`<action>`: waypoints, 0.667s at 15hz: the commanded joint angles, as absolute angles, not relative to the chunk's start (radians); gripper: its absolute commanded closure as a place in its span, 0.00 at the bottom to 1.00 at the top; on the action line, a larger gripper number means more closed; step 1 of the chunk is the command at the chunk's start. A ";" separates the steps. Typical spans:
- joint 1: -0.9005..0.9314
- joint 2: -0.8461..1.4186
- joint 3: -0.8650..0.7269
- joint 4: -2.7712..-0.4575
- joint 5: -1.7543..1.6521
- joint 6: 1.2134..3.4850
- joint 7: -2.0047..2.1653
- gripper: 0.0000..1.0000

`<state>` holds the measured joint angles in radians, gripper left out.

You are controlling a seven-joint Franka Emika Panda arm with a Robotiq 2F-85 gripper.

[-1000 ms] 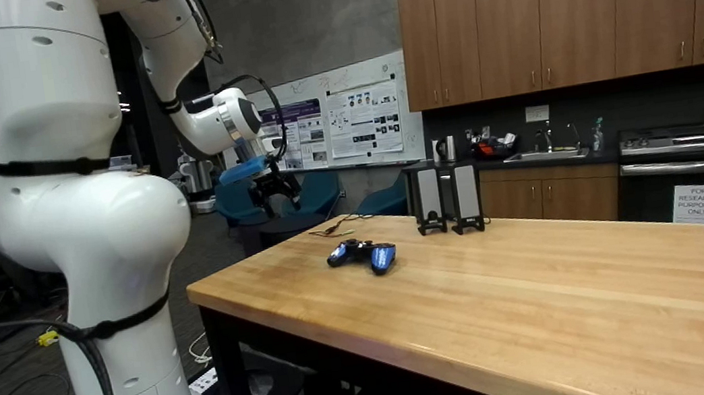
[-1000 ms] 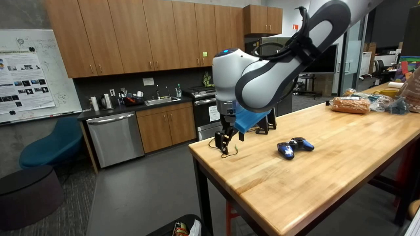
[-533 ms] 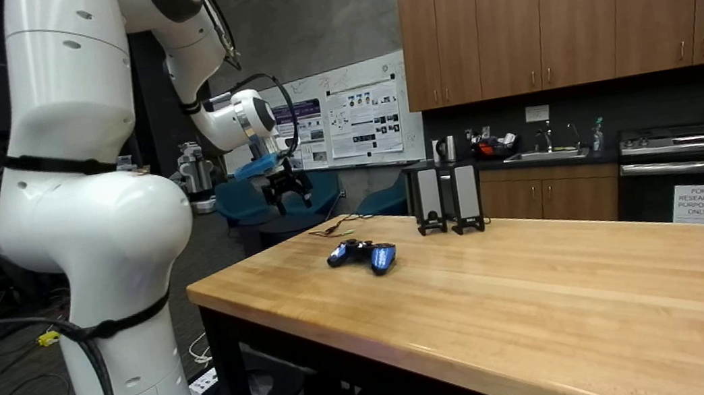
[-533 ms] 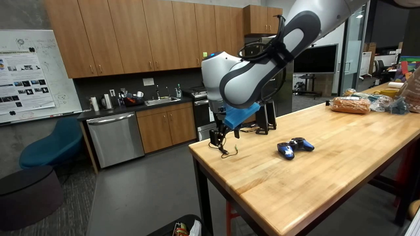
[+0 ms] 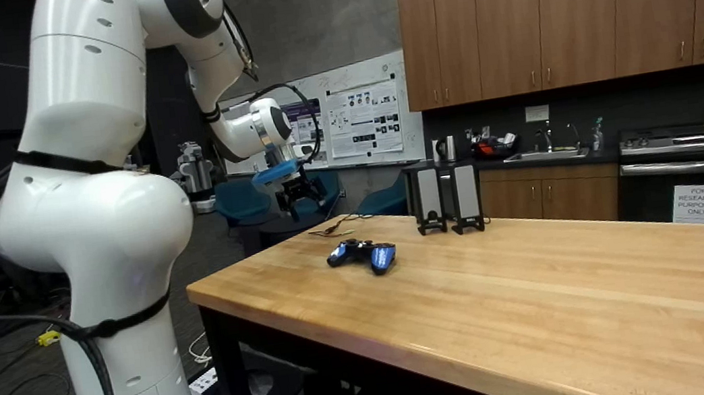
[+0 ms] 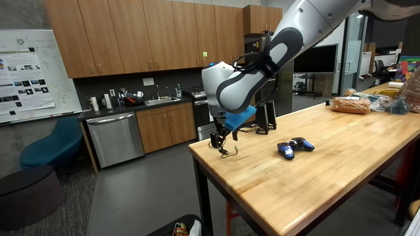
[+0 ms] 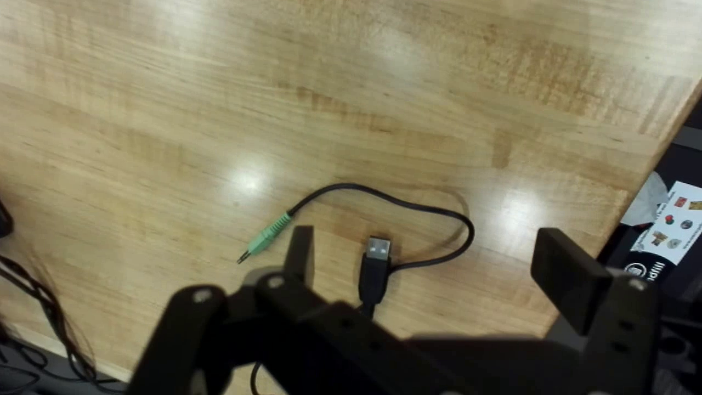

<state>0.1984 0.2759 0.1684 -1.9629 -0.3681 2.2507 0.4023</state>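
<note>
Above the pale wood-topped table point(image 7: 164, 137), the black two-fingered gripper point(image 7: 430, 260) is hanging with jaws spread and empty; below, the black, silver-tipped USB plug point(image 7: 374, 277) is lying on the wood, between them in the wrist view, nearer the picture-left jaw, its long axis running crosswise to their closing line.

Wrist vw: USB plug point(image 7: 374, 276) on tbl point(image 7: 340, 131), audio plug point(image 7: 269, 234) L.
</note>
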 commanded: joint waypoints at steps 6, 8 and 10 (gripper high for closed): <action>0.226 0.287 0.138 -1.949 -0.357 2.255 0.391 0.00; 0.226 0.287 0.138 -1.949 -0.357 2.255 0.391 0.00; 0.221 0.315 0.135 -1.948 -0.343 2.277 0.388 0.00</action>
